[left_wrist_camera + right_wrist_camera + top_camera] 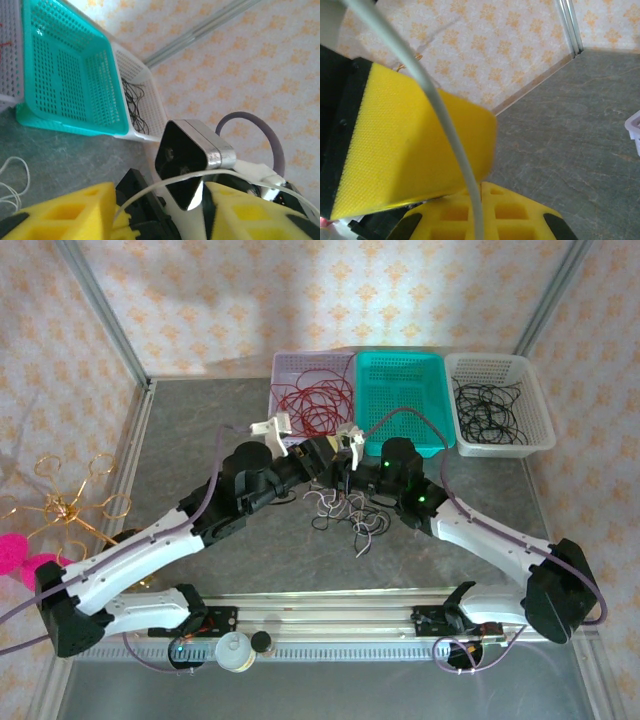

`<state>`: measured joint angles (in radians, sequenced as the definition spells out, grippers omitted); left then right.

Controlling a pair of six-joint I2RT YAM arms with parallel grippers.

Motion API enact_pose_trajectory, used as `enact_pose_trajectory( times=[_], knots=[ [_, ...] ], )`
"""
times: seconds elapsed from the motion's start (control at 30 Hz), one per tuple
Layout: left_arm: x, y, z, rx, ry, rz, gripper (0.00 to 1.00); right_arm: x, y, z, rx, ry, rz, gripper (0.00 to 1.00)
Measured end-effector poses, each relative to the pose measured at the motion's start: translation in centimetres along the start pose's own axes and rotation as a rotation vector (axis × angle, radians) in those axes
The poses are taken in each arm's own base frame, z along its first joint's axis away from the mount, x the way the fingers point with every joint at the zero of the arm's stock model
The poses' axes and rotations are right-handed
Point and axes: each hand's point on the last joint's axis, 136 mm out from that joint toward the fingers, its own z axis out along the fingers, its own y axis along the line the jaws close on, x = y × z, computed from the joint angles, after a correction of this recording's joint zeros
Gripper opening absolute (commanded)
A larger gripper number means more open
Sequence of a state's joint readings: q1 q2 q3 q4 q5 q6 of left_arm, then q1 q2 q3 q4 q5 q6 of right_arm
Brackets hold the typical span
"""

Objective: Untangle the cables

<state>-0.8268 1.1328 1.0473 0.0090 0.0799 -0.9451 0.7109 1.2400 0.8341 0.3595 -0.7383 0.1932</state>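
A loose tangle of white and black cables lies on the grey table under the two wrists, which meet over its middle. In the right wrist view my right gripper is shut on a white cable that runs up out of its yellow pads. That white cable crosses the gap of my left gripper, whose yellow fingers stand apart, open, the strand lying against the left one. One pad of the left gripper sits close beside the right gripper. Red cables lie in the lilac basket, black cables in the white basket.
A teal basket stands between the lilac and white ones at the table's back. A gold wire stand and a pink object sit off the left edge. A metal rail runs along the near edge.
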Motion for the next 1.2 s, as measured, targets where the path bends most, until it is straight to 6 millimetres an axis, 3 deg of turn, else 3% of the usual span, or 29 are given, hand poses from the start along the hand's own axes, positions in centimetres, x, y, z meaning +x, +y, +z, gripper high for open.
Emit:
enact_pose_trajectory(
  times=[0.2,0.27,0.4,0.5,0.57,0.67,0.83,0.97,1.2],
  knots=[
    [-0.8,0.4,0.0,0.016,0.018,0.021,0.38,-0.4,0.6,0.0,-0.03,-0.011,0.021,0.0],
    [-0.8,0.3,0.1,0.028,0.035,0.033,0.46,-0.4,0.7,0.0,-0.037,-0.011,0.026,0.0],
    [0.0,0.0,0.4,0.044,0.081,0.065,0.47,-0.3,0.9,0.0,-0.046,-0.004,0.028,0.0],
    [-0.1,-0.1,0.9,0.043,0.091,0.089,0.33,-0.6,0.7,0.1,-0.044,-0.004,0.034,0.0],
    [-0.4,0.0,1.2,0.033,0.09,0.109,0.17,-0.9,0.9,0.2,-0.051,-0.004,0.031,0.0],
    [-0.6,0.3,1.3,0.013,0.087,0.131,0.0,-1.1,1.1,0.3,-0.058,-0.007,0.034,0.0],
    [-1.2,0.2,1.2,0.0,0.066,0.162,0.0,-1.5,0.8,0.4,-0.044,-0.02,0.07,0.1],
    [-2.0,-0.2,0.5,0.005,0.034,0.182,0.0,-2.0,0.6,0.5,-0.038,-0.045,0.117,0.27],
    [-4.6,-3.6,-1.4,0.068,-0.045,0.206,0.0,-1.9,0.6,0.8,-0.056,-0.072,0.135,0.3]
  ],
)
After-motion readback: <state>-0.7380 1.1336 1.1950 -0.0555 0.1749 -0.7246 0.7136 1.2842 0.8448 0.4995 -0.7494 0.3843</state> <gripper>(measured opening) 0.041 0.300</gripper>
